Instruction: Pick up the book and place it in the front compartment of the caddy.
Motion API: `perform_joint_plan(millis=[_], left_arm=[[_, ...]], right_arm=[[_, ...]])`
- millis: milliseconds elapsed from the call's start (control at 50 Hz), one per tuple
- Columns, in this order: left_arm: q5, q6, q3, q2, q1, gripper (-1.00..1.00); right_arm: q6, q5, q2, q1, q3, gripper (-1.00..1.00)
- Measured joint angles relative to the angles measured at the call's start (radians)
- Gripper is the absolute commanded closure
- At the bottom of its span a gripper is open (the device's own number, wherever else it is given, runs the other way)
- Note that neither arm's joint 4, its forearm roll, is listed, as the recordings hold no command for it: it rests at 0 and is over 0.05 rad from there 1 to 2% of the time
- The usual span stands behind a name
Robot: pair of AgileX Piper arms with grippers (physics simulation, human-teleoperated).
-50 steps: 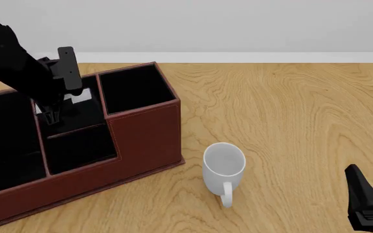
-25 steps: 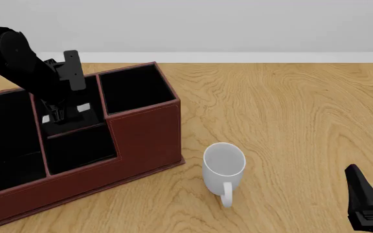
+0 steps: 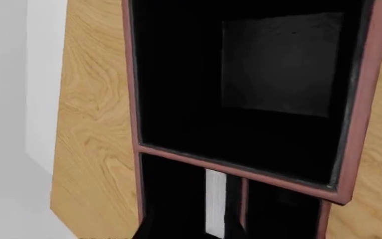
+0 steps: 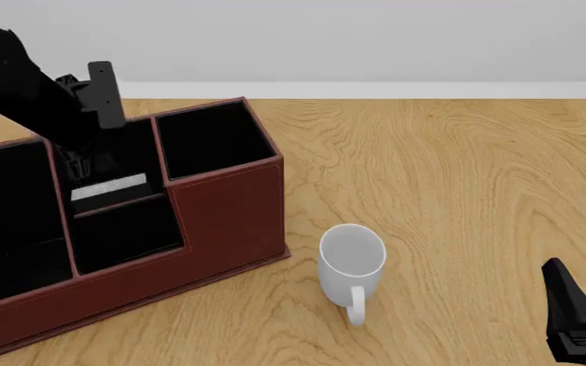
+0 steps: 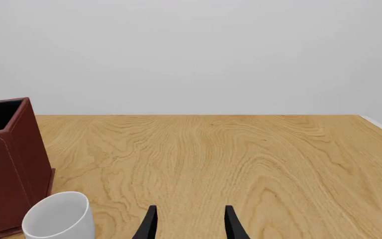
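The reddish-brown caddy [image 4: 226, 213] stands at the left of the table. The black book [image 4: 110, 187] lies inside its small tall-walled front compartment [image 4: 120, 156], with the white page edge facing up, just behind the thin partition to the lower-walled pocket [image 4: 125, 232]. My left gripper [image 4: 77, 162] hangs just above the book, clear of it and holding nothing. In the left wrist view the book's white edge [image 3: 216, 204] shows in the narrow pocket of the caddy [image 3: 135, 99]; the fingers show at the bottom edge there. My right gripper [image 5: 189, 224] is open and empty at the near right [image 4: 578, 320].
A white mug [image 4: 352, 259] stands on the wooden table right of the caddy's front corner; it also shows in the right wrist view [image 5: 58, 216]. The caddy's square pocket [image 4: 211, 137] is right of the book's pocket, and a large pocket [image 4: 8, 213] is to its left.
My left gripper went down into the pocket with the book, let go and has risen. The book now stays in the pocket with its white edge up. The right arm has not moved.
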Motion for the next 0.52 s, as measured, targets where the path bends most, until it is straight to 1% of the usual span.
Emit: perform_joint_plan(millis=[300,420,520], left_arm=[[0.061,0.021,0.014,-0.135,-0.034,-1.0],[0.077,0.027,0.051,-0.204,-0.045,-1.0],[0.077,0.047,0.096,-0.267,-0.042,-1.0]], right_arm=[[0.0,0.0,0.0,0.0,0.0,-1.0],[0.0,0.0,0.0,0.0,0.0,-1.0],[0.0,0.0,0.0,0.0,0.0,-1.0]])
